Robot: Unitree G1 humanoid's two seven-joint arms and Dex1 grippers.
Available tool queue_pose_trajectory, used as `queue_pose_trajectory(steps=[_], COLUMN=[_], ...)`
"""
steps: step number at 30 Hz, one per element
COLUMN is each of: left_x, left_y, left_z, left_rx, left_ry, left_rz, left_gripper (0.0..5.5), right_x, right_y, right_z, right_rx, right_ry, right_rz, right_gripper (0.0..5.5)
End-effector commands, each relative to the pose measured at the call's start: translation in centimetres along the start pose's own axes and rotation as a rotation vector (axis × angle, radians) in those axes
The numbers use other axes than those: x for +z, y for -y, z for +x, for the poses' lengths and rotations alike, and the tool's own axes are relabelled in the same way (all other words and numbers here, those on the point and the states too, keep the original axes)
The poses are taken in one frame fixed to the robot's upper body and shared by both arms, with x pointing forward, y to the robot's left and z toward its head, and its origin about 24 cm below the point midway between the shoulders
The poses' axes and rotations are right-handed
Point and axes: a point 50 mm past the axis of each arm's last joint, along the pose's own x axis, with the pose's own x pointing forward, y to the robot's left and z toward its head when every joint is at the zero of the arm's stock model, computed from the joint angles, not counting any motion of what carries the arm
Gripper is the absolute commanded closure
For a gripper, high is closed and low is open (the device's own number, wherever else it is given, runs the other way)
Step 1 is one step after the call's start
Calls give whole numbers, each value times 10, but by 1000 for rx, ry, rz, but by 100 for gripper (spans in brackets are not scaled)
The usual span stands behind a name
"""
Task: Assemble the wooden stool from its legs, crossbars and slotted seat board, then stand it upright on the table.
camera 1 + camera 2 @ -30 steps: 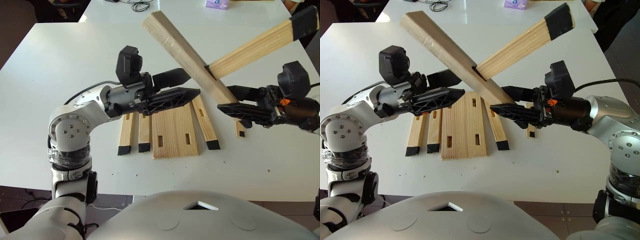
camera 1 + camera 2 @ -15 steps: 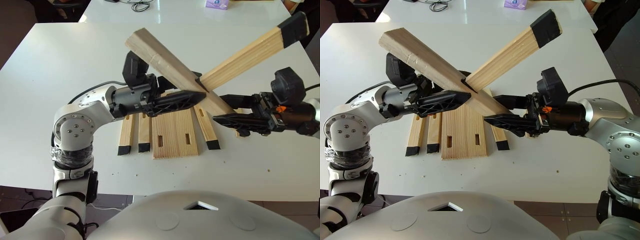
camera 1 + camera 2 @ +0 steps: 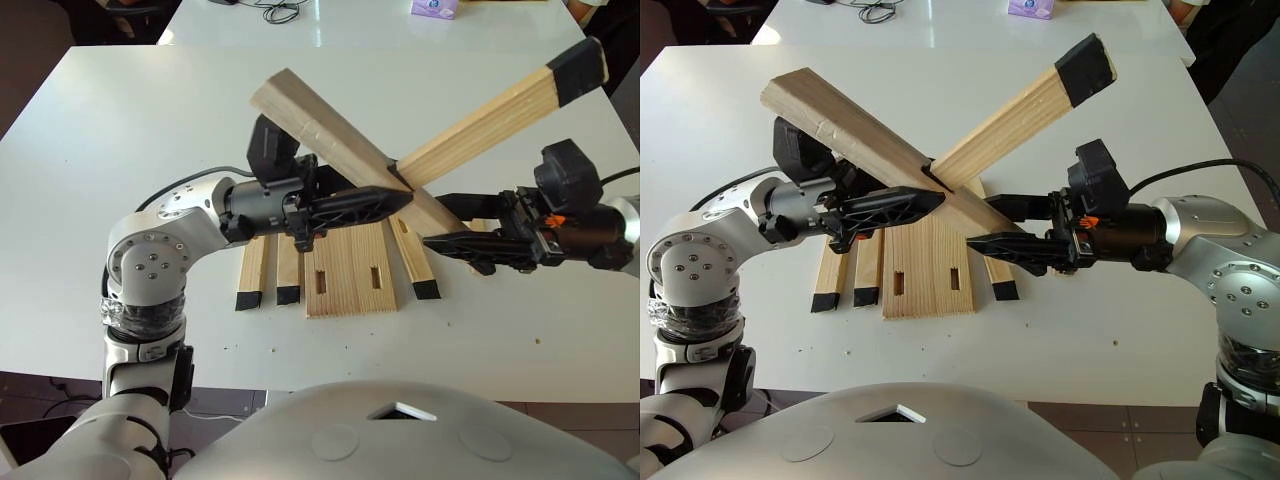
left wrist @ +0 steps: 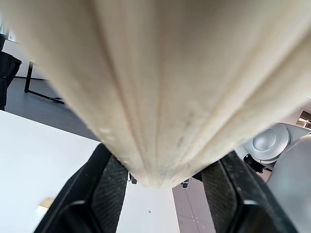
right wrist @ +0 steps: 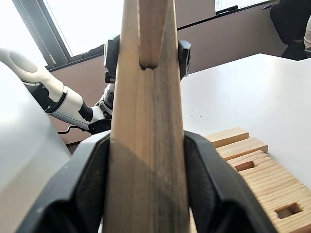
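Observation:
A long wooden leg (image 3: 330, 125) slants above the table, its high end to the back left. A crossbar (image 3: 490, 110) with a black end cap sits in the leg's slot (image 5: 149, 60) and points up to the back right. My left gripper (image 3: 385, 192) is shut on the leg near the joint, with pads (image 4: 109, 189) on both sides of the wood. My right gripper (image 3: 440, 220) is shut on the leg's lower end, fingers (image 5: 90, 184) pressed against it. The slotted seat board (image 3: 350, 265) lies flat on the table beneath.
Two black-tipped legs (image 3: 270, 270) lie left of the seat board and one (image 3: 415, 262) lies right of it. A purple box (image 3: 435, 8) and cables (image 3: 272, 10) sit on the far table. The table's far left side (image 3: 110, 130) is bare.
My left gripper went from open beside the leg to shut on it. The leg and crossbar came nearer to me and shifted left, and my right gripper moved left with them.

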Motion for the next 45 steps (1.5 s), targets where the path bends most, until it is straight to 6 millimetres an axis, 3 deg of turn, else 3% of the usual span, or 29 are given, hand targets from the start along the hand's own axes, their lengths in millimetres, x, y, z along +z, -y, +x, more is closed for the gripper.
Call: queue_pose_trajectory(steps=[1, 16, 17, 25, 28, 33, 37, 45], left_x=[-2, -11, -11, -1, 6, 22, 28, 13], left_y=[0, 3, 3, -1, -5, -10, -1, 18], left_z=[1, 0, 0, -3, -7, -26, -45, -76], left_rx=[9, 6, 9, 37, 59, 150, 203, 296], left_ry=[-12, -67, -63, -30, -36, -122, -249, -469], left_rz=[4, 22, 24, 43, 73, 169, 238, 378], left_gripper=[338, 339, 339, 343, 344, 344, 344, 344], right_x=[0, 0, -3, -33, -49, -64, -68, -82], right_y=[0, 4, 5, 4, 7, 8, 1, -21], right_z=[0, -4, -4, -20, -37, -59, -60, -56], right_rx=[7, -43, -50, -76, -135, -259, -311, -421], right_ry=[-46, -104, -118, -305, -355, -378, -353, -315], right_rz=[-22, -64, -70, -37, -1, -2, -22, -38], right_gripper=[343, 344, 308, 196, 194, 194, 194, 194])
